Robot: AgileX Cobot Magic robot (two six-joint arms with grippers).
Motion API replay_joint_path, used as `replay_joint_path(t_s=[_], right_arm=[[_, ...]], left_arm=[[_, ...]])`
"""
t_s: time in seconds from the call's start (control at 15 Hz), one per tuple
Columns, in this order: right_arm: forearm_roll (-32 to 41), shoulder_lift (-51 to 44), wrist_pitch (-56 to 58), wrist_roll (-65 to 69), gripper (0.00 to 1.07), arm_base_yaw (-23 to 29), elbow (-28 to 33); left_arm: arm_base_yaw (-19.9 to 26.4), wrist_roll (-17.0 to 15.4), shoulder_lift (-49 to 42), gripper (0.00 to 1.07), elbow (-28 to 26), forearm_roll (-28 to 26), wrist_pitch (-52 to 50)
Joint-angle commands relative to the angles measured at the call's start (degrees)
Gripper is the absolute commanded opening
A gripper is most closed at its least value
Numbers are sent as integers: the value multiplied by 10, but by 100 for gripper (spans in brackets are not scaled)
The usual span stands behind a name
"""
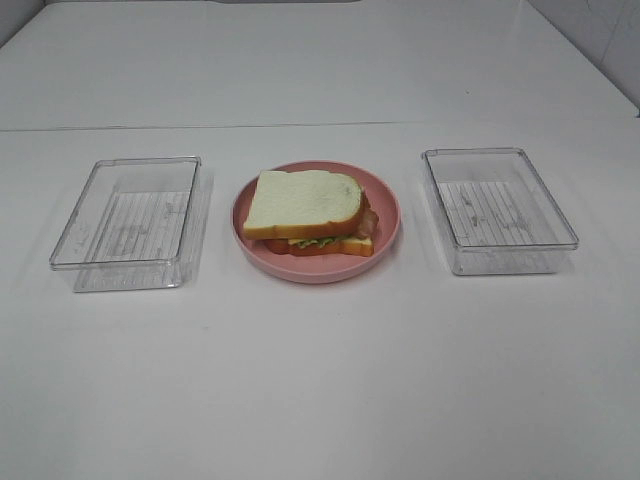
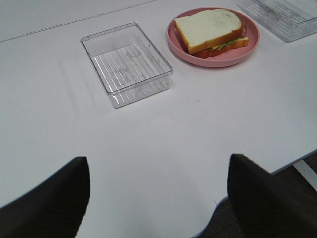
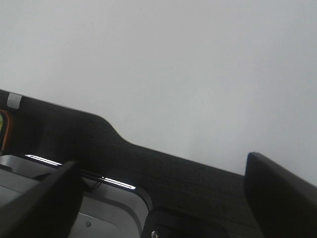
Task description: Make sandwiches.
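Note:
One sandwich (image 1: 308, 212) rests on a round pink plate (image 1: 388, 205) at the table's middle: white bread with orange-brown crust on top, green lettuce, yellow cheese and a brownish strip peeking out below. The left wrist view shows the same sandwich (image 2: 210, 30) on its plate (image 2: 247, 44). My left gripper (image 2: 158, 191) hangs open over the table's near edge, far back from the plate, nothing between its dark fingers (image 2: 54, 198). My right gripper (image 3: 163, 191) is open too, its fingers (image 3: 282, 191) framing only bare table edge and dark robot hardware. Neither gripper appears in the exterior high view.
A clear plastic tray (image 1: 128, 222) stands empty left of the plate, another clear tray (image 1: 497, 208) right of it. In the left wrist view the left tray (image 2: 126, 63) lies to the left of the plate. The table's front edge (image 2: 257, 178) runs close by.

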Motion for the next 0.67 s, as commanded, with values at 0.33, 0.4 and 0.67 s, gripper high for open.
replay_joint_path(t_s=[0.33,0.4,0.67], right_arm=[[-11,-149,-69,-48,83,1,41],[-13,-159,-93,-48,83,1,56],[-11,-159,-93,-46,83,1,56]], left_arm=[[1,0,-3,74,2,-2,-6],[1,0,-3,74,2,-2,-6],[1,0,-3,74,2,-2,-6]])
